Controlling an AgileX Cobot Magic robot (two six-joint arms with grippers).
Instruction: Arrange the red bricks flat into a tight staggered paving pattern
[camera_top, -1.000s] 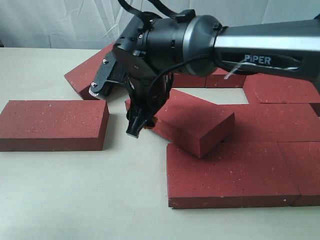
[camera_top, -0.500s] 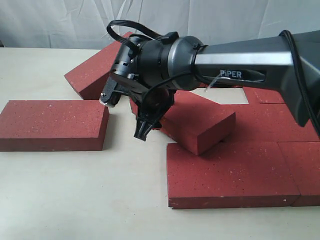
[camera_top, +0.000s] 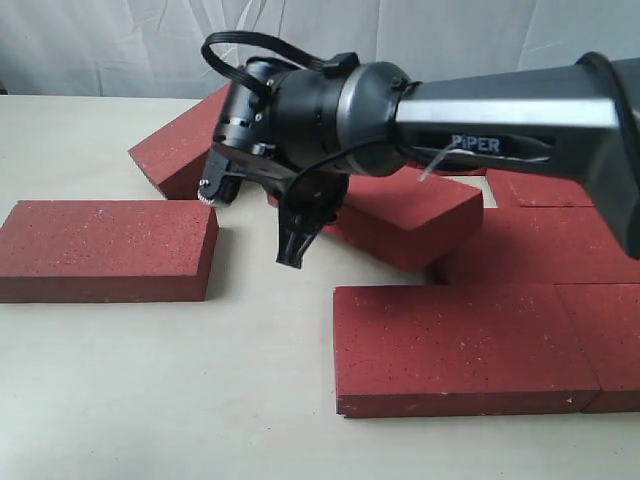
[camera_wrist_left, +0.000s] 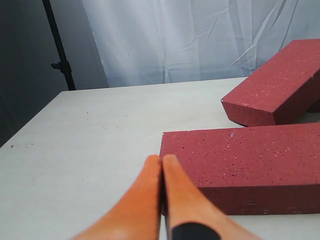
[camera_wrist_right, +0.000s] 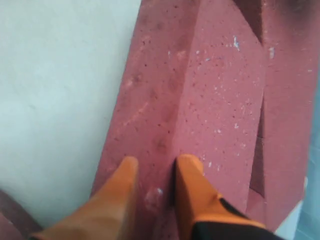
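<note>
— One tilted brick (camera_top: 410, 215), 3 o'clock of the right gripper (camera_top: 292, 255).
— Gripped?
— Can't tell; fingers narrow. Left gripper (camera_wrist_left: 161, 162) pinched shut, empty, flat brick (camera_wrist_left: 245, 155) just beside.

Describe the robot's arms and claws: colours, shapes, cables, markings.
The right arm is a boxy grey link with white PiPER lettering. It ends in a rounded black wrist with a looping black cable and a small knurled silver knob. The left claw and right claw have tapered orange fingers with black bases.
</note>
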